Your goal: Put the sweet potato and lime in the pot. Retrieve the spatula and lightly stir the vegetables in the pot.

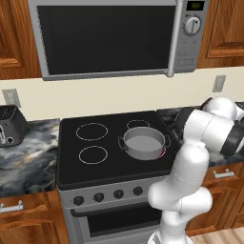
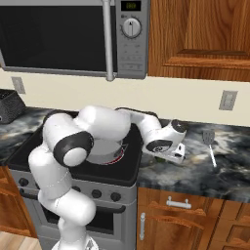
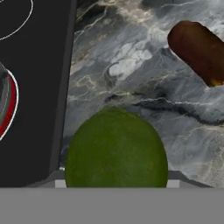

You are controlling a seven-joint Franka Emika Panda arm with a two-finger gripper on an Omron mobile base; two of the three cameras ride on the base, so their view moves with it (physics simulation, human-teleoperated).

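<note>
The lime [image 3: 116, 148], a round green ball, lies on the marble counter right of the stove and fills the gap between my fingertips. My gripper [image 3: 116, 183] has closed onto the lime's two sides; from the right base it hangs low over the counter [image 2: 177, 154]. Beyond it lies the sweet potato [image 3: 197, 48], brown and oblong, on the same counter. On the stove's front right burner stands the silver pot [image 1: 143, 134], with nothing inside. The spatula [image 2: 210, 144] lies flat on the counter further right.
The black stove top [image 1: 95, 138] edges the counter just left of the lime. A microwave [image 1: 109, 38] hangs above the stove. A dark toaster [image 1: 10, 125] stands on the left counter. Wooden cabinets flank the microwave.
</note>
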